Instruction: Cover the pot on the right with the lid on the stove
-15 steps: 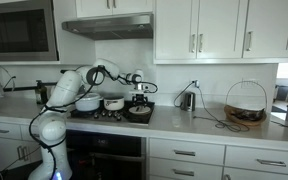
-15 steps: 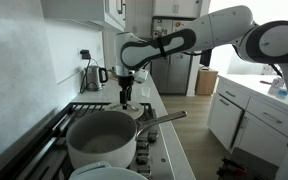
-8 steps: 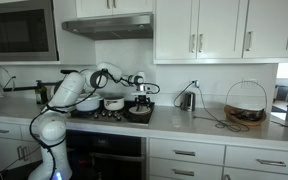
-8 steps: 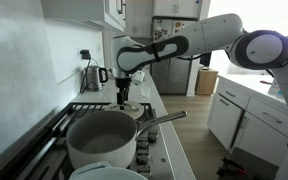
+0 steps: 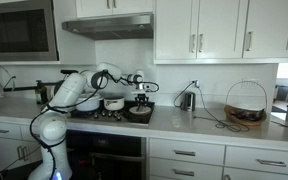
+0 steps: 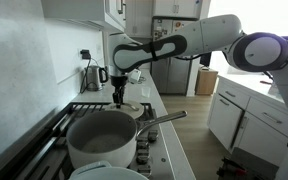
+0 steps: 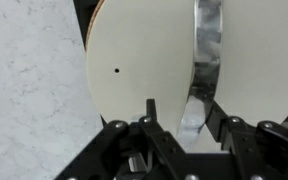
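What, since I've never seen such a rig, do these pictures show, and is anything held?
A white jointed robot arm reaches over a black-topped kitchen stove. Two pictures come from cameras standing in the room; the third looks down from the arm's wrist, past its pincer. On the stove stand a big white pot and a small silver-white metal pot. The wrist view shows the pincer's fingers on either side of the shiny strip handle of a round flat lid, pale in that picture; whether they grip it yet, I cannot tell.
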Available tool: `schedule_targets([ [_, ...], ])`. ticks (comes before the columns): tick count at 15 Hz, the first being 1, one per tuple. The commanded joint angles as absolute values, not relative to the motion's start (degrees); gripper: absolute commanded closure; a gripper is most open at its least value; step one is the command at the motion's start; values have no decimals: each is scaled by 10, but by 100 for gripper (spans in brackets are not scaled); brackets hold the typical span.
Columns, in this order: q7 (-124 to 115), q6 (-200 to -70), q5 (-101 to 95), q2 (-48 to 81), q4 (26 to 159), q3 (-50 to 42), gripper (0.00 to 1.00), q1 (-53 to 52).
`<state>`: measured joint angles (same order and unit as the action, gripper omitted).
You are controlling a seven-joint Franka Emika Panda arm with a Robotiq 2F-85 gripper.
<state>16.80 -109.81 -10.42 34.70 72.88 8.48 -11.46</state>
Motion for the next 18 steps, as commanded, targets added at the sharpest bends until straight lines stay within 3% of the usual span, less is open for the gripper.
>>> schedule_targets([
  [1,169,-1071,-104,343,714,81,78,-118],
  [4,169,-1053,-90,334,721,83,98,-111],
  [5,168,-1046,-88,332,721,83,94,-109],
  [18,149,-914,-111,322,662,77,94,-127],
])
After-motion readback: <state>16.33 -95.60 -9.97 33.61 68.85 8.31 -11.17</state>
